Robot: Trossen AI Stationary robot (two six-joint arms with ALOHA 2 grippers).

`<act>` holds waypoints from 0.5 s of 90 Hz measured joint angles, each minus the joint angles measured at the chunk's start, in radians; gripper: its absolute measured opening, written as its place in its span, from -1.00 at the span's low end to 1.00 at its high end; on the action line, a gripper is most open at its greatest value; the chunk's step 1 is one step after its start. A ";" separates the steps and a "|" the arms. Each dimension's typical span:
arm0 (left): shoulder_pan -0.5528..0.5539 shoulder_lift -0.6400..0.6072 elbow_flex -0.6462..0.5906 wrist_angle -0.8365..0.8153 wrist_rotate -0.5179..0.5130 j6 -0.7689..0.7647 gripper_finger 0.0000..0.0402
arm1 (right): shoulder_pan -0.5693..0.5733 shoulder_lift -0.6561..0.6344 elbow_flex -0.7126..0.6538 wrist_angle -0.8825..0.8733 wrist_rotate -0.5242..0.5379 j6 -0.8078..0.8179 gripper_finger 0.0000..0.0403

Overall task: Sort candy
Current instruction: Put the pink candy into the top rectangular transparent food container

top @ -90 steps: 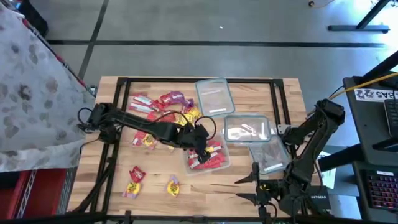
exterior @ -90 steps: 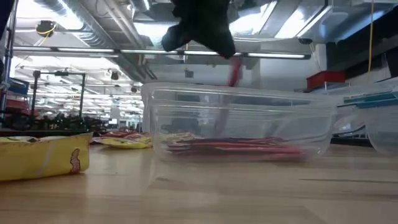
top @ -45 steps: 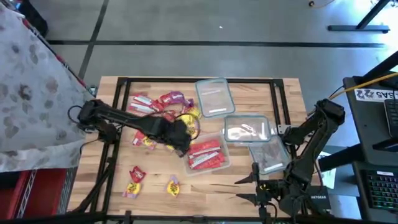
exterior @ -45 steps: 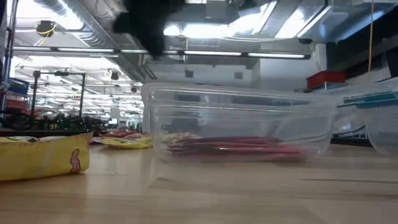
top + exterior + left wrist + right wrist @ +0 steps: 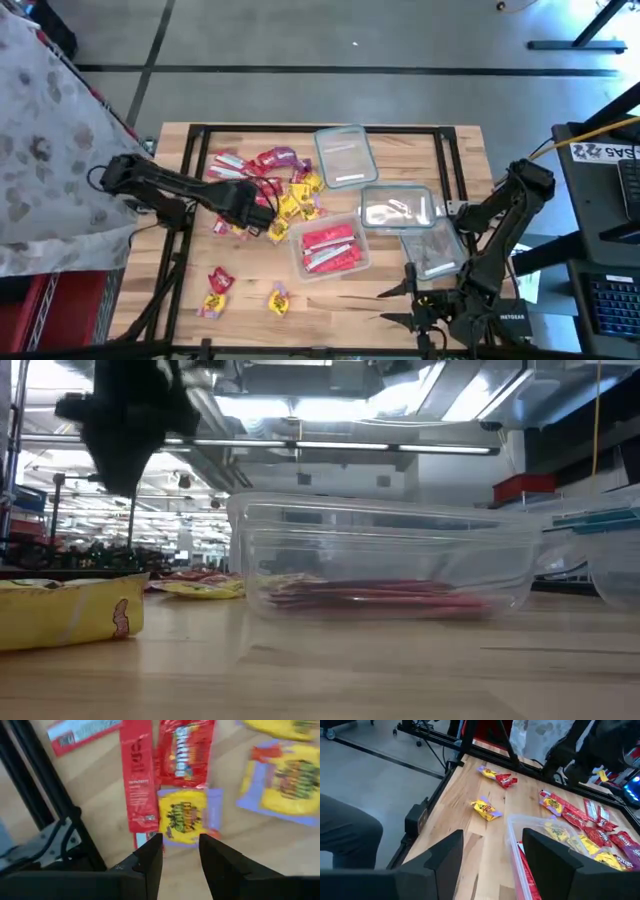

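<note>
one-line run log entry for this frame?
task: sort candy | left gripper: open, over loose candy pile | right gripper: open, parked near edge | red candy in tub

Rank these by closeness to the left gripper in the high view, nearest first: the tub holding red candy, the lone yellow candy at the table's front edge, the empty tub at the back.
From the left gripper:
1. Tub holding red candy, just right of it.
2. Lone yellow candy, toward the front edge.
3. Empty tub at the back, right and rearward; nearly level with the yellow candy, hard to separate.

A lab or workshop: a wooden table point(image 5: 400, 150) framed in black metal rails point(image 5: 320, 130) stands on a bare grey concrete floor point(image 5: 350, 40), with exposed ceiling ducts point(image 5: 300, 380), strip lights and equipment racks point(image 5: 95, 510) behind.
</note>
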 joint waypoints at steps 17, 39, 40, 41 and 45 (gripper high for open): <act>0.129 -0.065 -0.189 0.184 0.070 0.075 -0.44 | 0.000 0.000 0.000 -0.003 0.000 -0.019 -0.04; 0.281 -0.064 -0.325 0.330 0.111 0.200 -0.16 | 0.000 0.000 0.000 -0.004 0.000 -0.024 -0.04; 0.288 -0.064 -0.328 0.330 0.111 0.203 -0.14 | 0.000 0.000 0.000 -0.004 0.000 -0.024 -0.04; 0.294 -0.064 -0.331 0.330 0.110 0.204 -0.12 | 0.000 0.000 0.000 -0.004 0.000 -0.024 -0.04; 0.315 -0.064 -0.343 0.333 0.110 0.215 -0.04 | 0.000 0.000 0.000 -0.003 0.000 -0.024 -0.04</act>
